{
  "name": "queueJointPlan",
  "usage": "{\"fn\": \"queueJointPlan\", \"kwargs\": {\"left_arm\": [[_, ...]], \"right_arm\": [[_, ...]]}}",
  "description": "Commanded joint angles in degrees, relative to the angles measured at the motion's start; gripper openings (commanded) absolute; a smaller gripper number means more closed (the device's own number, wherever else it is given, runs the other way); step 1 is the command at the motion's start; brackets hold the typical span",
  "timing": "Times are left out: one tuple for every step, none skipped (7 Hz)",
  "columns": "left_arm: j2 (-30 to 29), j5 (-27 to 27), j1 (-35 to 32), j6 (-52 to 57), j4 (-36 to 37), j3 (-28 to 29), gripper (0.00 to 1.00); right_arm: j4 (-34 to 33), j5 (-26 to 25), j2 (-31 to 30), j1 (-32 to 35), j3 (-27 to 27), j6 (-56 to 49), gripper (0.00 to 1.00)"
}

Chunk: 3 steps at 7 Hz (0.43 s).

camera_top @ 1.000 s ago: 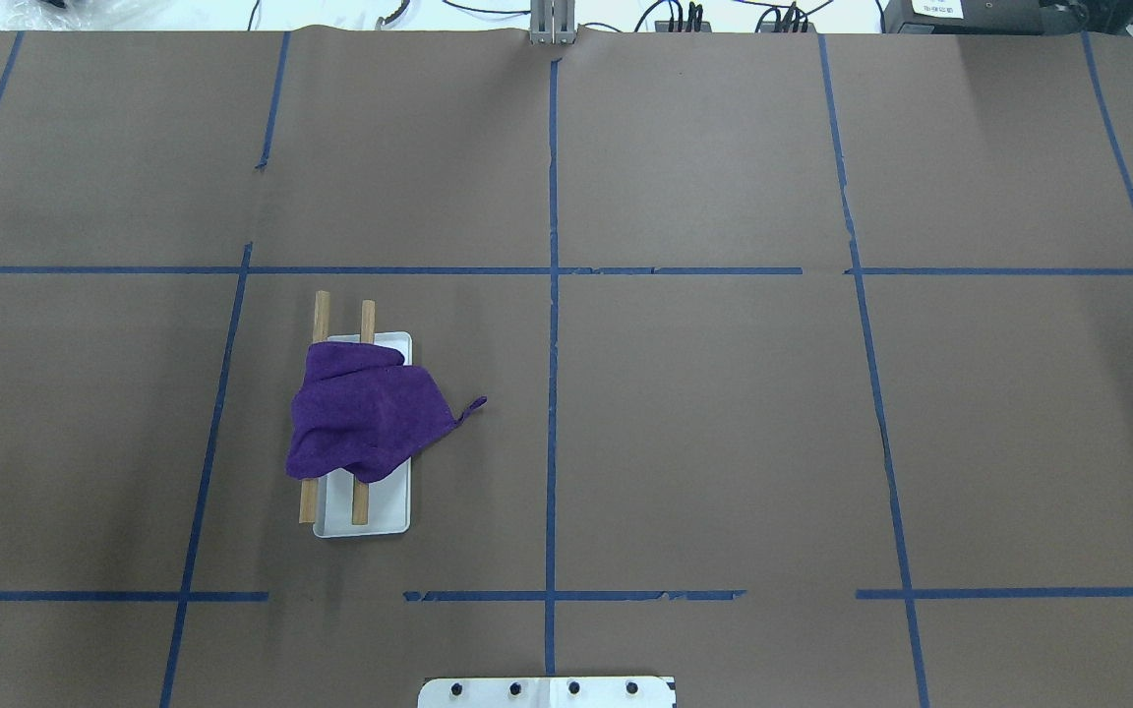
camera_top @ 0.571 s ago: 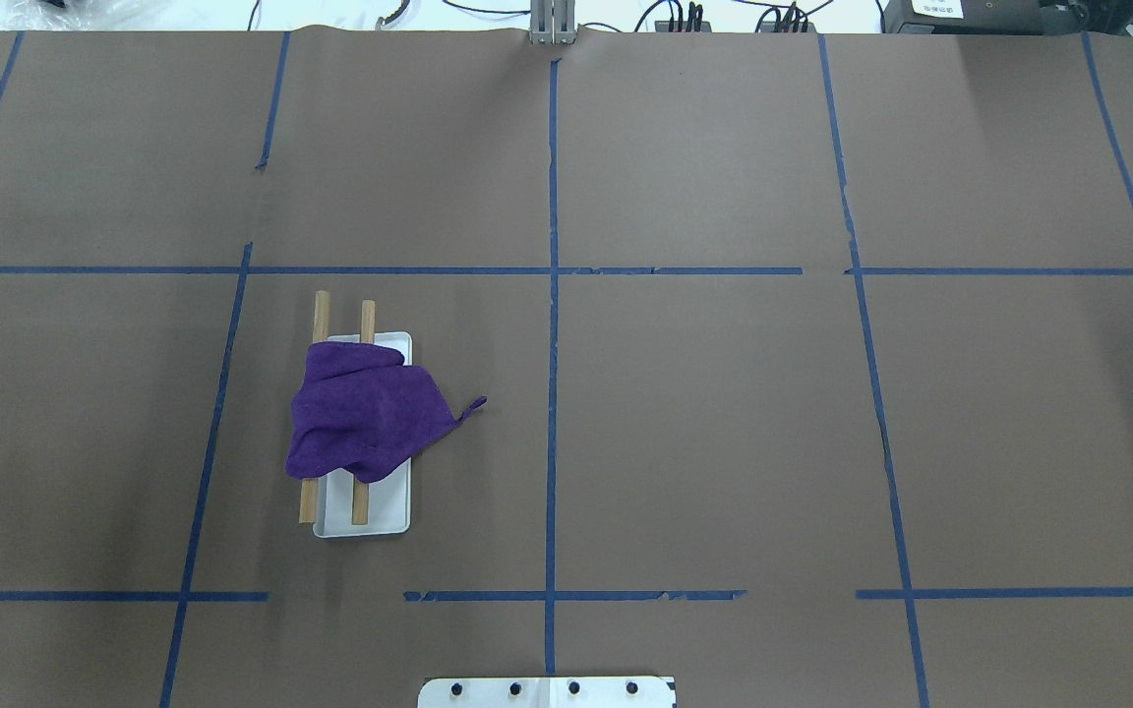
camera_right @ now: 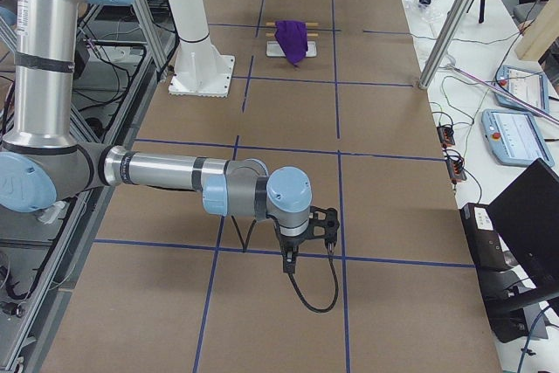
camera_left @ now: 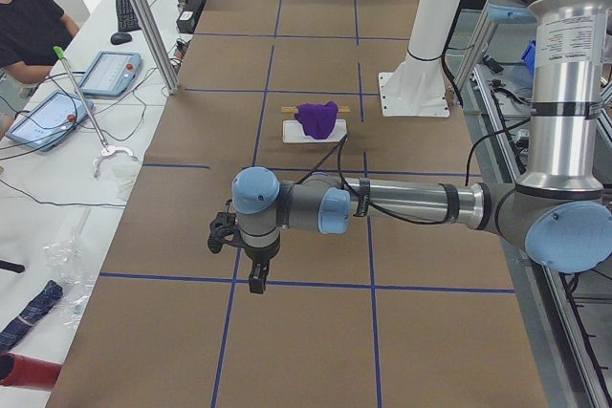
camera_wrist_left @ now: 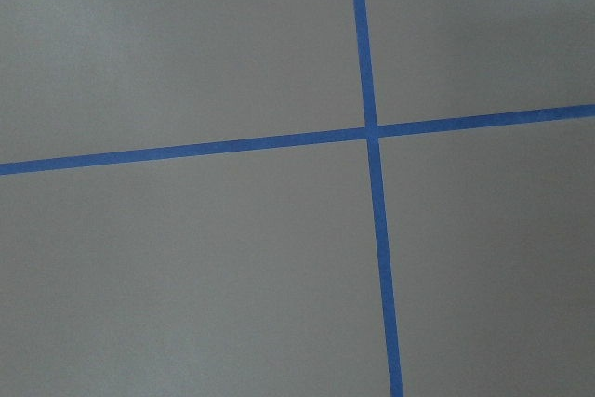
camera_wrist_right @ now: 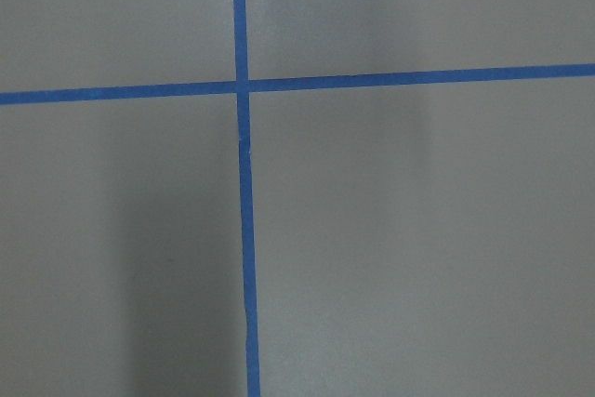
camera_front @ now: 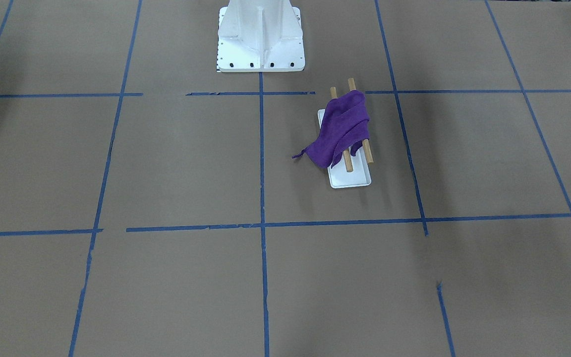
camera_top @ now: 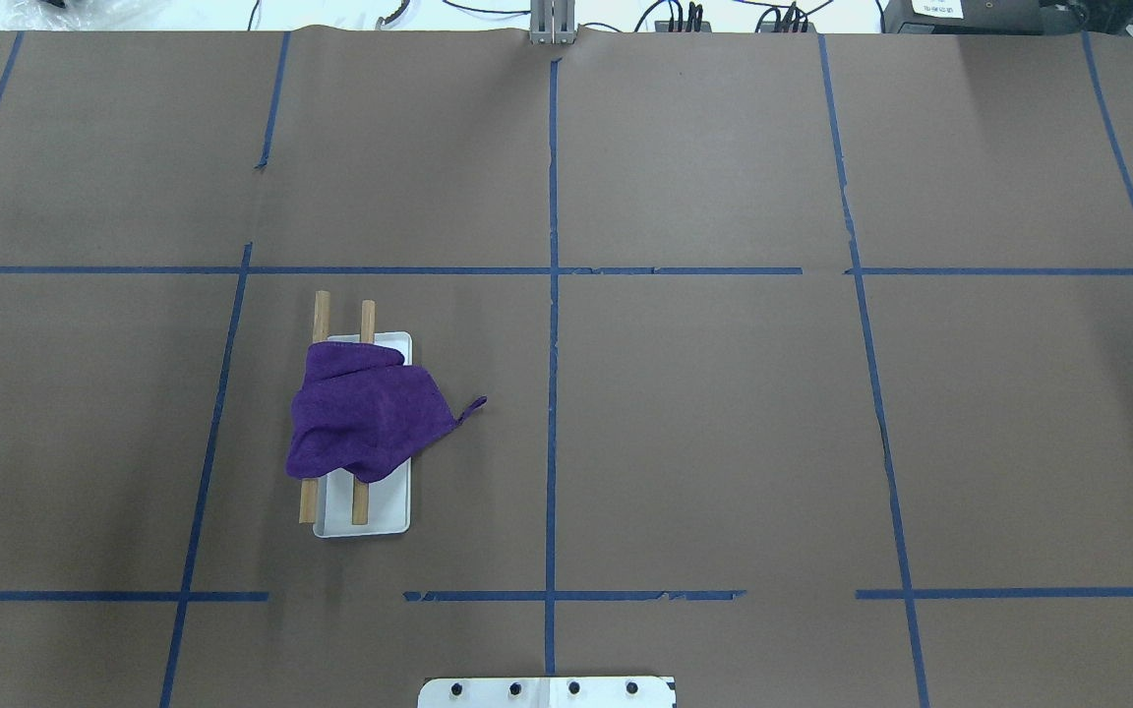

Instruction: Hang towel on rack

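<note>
**Where the cameras look**

Two cameras look down from high up, one behind the robot, one facing it. Both show the towel (camera_top: 365,423) on the rack (camera_top: 389,511). Each side camera sits near one claw, the left claw (camera_left: 256,279) or the right claw (camera_right: 288,261), with the towel far beyond it. The wrist cameras look closely at blue tape (camera_wrist_left: 372,132).

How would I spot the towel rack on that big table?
Start at the large white pedestal standing on the brown, blue-taped table. Just in front of it, toward the robot's left, lies the rack: a small flat white base under two parallel wooden rods. It alone has a purple towel draped over it.
</note>
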Motion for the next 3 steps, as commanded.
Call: {"fn": "queueJointPlan", "kwargs": {"left_arm": [[0.0,0.0,0.0,0.0,0.0,0.0,1.0],[0.0,0.0,0.0,0.0,0.0,0.1,1.0],[0.0,0.0,0.0,0.0,0.0,-0.1,1.0]], "right_arm": [[0.0,0.0,0.0,0.0,0.0,-0.1,1.0],[0.0,0.0,0.0,0.0,0.0,-0.1,1.0],[0.0,0.0,0.0,0.0,0.0,-0.1,1.0]]}}
